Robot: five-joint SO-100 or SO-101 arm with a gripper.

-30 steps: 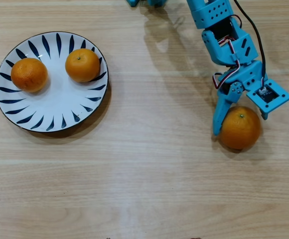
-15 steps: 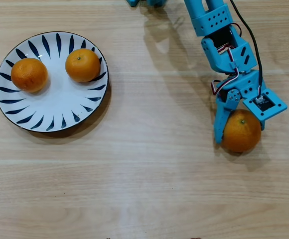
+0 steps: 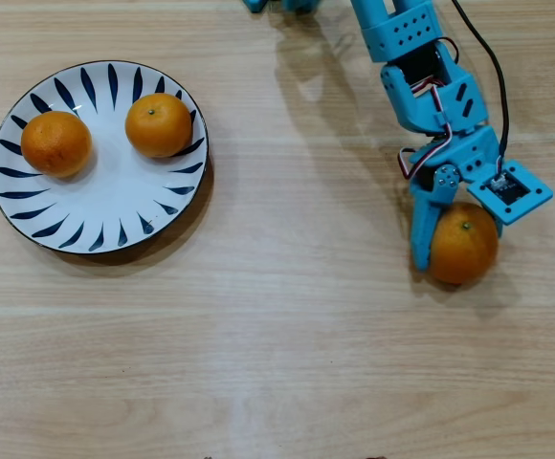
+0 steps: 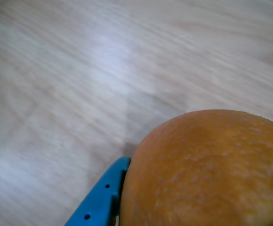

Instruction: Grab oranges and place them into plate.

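Blue fingers clasp the largest orange (right finger hidden overhead).

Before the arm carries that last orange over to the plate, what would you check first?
1. Third orange sits between the fingers of the gripper: ok in the overhead view.
2. A blue finger touches the fruit's side: ok in the wrist view.
3. Grip firm enough to lift: cannot tell; the far finger is hidden.
4. Plate has free room: ok, its near half is bare.
5. The two oranges already on it lie inside the rim: ok.
6. Wooden table between fruit and plate is free of obstacles: ok.
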